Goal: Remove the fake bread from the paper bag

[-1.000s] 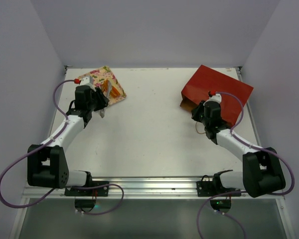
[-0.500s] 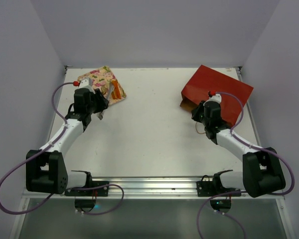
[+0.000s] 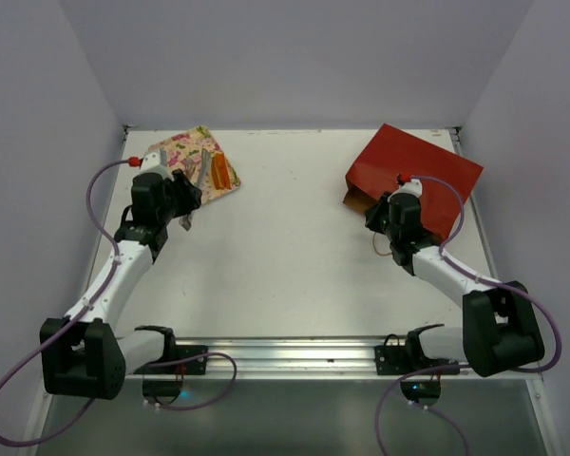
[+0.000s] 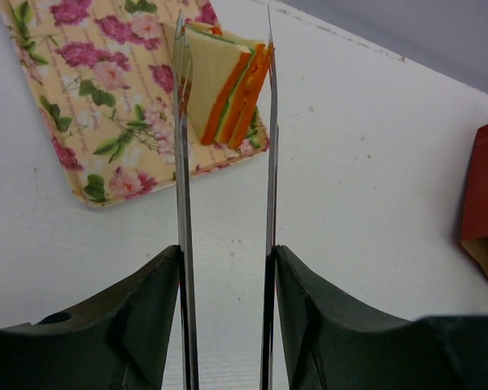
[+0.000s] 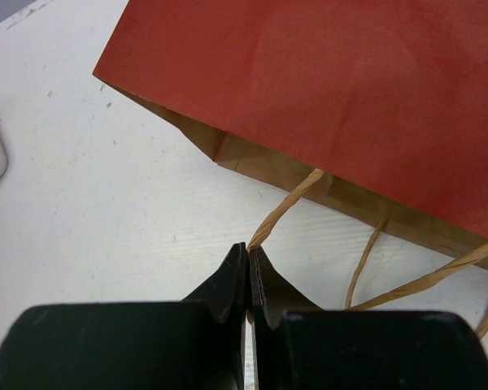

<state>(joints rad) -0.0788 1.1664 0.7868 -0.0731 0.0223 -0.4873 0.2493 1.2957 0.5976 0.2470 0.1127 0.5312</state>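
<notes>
Sandwich wedge [image 4: 225, 89] on floral tray [image 4: 89, 97]; right claw [image 5: 250, 248] pinches bag handle [image 5: 289, 203].

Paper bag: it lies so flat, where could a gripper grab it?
By a cord handle, coming low from the mouth side. The bag lies flat, so its broad faces offer nothing to pinch, while thin cords loop out of the mouth. The right gripper is shut on one.

Wide bare counter [image 3: 294, 237] separates the floral tray [image 3: 176, 150] from the red bag [image 3: 418, 166]; cord handles [image 5: 286, 205] sprawl across the bag's mouth
</notes>
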